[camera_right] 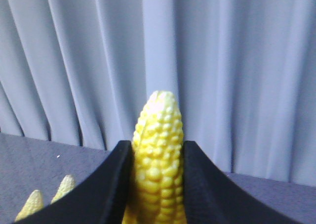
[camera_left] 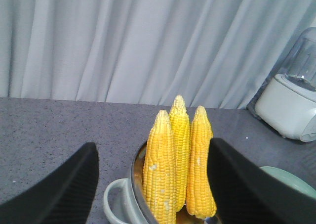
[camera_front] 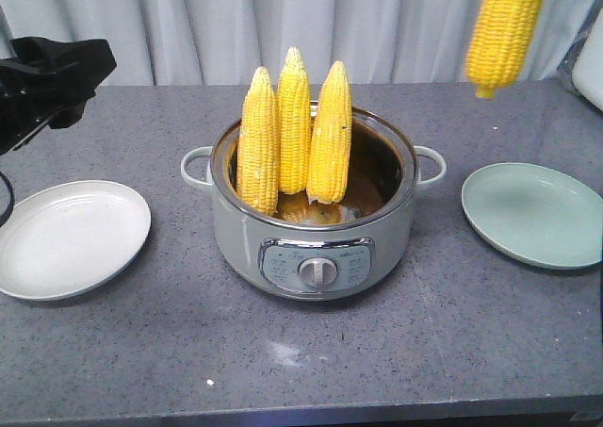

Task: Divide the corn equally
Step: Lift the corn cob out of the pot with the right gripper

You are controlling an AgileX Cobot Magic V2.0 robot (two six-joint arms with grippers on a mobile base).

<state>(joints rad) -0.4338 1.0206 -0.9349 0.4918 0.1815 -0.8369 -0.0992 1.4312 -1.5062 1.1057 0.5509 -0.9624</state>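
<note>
item: corn, four cobs. one cob (camera_front: 506,31) is clamped in the narrow jaws of the right gripper (camera_right: 157,152), high over the table's (camera_front: 396,361) far right corner, beyond the green plate (camera_front: 532,215) at the right edge. three cobs (camera_front: 294,135) stand upright in the pot (camera_front: 236,248) mid-table. left gripper (camera_left: 153,147): jaws wide, empty, above the white plate (camera_front: 71,238) at the left edge. handling note: bring the held cob low over the green plate's middle, lay it lengthwise, and release only once it rests, since a round cob likely rolls.

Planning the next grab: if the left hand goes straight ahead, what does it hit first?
Probably the corn standing in the pot, framed between the open fingers; depth unclear.
</note>
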